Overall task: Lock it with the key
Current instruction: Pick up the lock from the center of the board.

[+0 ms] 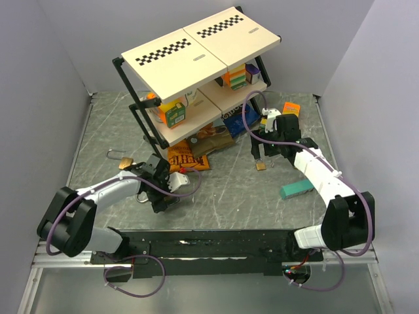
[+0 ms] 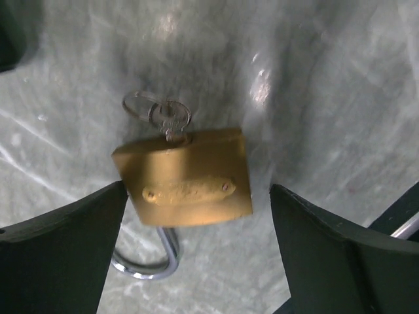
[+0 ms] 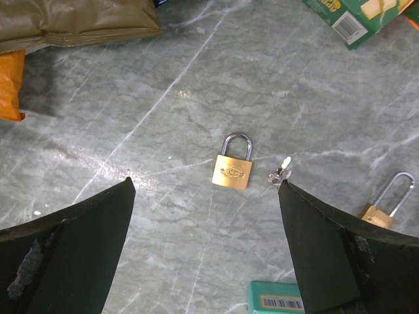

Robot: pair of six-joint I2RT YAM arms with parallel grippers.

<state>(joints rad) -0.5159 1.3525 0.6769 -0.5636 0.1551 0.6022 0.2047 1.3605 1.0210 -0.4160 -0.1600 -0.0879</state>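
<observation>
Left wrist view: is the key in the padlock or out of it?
In: only the head of the key shows, against the padlock edge opposite the shackle.

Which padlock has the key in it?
The brass padlock at the left gripper: a ringed key sits in it. The small padlock under the right gripper has a loose key beside it; the long-shackle padlock shows none.

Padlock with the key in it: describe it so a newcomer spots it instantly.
On the grey table, just off the shelf rack's left end, the left gripper hangs open over a brass padlock lying flat. Unlike the second padlock over on the right, whose loose key lies beside it, this one has a ringed key plugged into its body.
</observation>
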